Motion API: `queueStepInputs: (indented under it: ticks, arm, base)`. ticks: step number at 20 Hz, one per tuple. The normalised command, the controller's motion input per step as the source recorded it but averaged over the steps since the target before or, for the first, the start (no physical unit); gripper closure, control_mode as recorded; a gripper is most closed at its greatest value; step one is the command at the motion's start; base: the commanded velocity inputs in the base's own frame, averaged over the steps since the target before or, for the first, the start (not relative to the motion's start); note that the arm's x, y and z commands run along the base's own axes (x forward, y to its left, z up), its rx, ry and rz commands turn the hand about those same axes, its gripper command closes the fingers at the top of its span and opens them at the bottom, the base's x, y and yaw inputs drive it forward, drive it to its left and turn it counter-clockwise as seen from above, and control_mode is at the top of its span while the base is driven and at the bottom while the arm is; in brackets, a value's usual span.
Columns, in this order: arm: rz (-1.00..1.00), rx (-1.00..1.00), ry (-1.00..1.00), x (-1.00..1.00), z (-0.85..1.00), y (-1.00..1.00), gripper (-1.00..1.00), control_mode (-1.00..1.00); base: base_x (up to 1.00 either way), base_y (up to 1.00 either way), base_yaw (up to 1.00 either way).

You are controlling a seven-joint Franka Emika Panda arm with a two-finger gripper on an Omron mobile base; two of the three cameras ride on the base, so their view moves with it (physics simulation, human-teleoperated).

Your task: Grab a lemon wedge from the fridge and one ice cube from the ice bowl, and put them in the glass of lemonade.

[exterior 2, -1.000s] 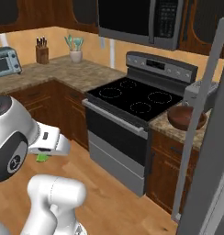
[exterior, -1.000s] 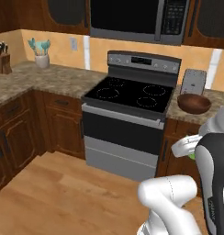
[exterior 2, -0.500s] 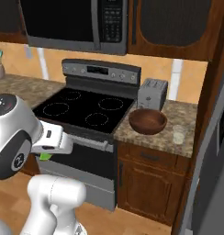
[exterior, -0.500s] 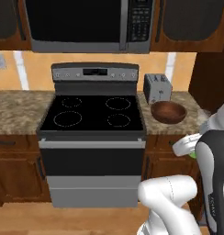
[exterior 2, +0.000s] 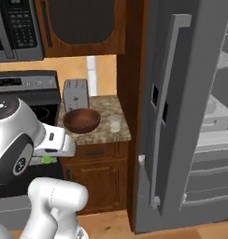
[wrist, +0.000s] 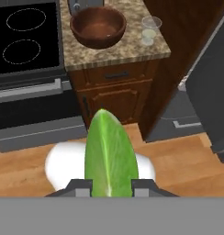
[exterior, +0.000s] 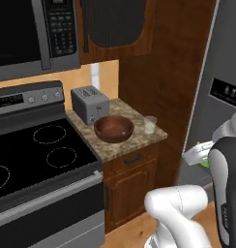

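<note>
Gripper (wrist: 109,186): fingers clamped on green lemon wedge (wrist: 109,156). Glass (wrist: 150,30) stood right of bowl (wrist: 98,25); best approached from directly above.

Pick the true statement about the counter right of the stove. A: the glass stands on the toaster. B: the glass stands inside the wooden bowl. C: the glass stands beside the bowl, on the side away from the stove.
C: the glass of lemonade stands apart from the ice bowl, on its fridge side.
</note>
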Motion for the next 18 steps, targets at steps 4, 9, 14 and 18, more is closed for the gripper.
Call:
queueStepInputs:
  ticks: [4,9,14,18]
  arm:
    - [0.00,0.00,0.00,0.00,0.00,0.00,1.00,1.00]
    - [0.00,0.00,0.00,0.00,0.00,0.00,1.00,1.00]
    - [0.00,0.00,0.00,0.00,0.00,0.00,1.00,1.00]
    - [0.00,0.00,0.00,0.00,0.00,0.00,1.00,1.00]
  base:
    - [0.41,0.82,-0.45]
    - [0.55,0.14,-0.03]
    - [0.93,-0.11,-0.08]
    - [0.39,-0.11,-0.16]
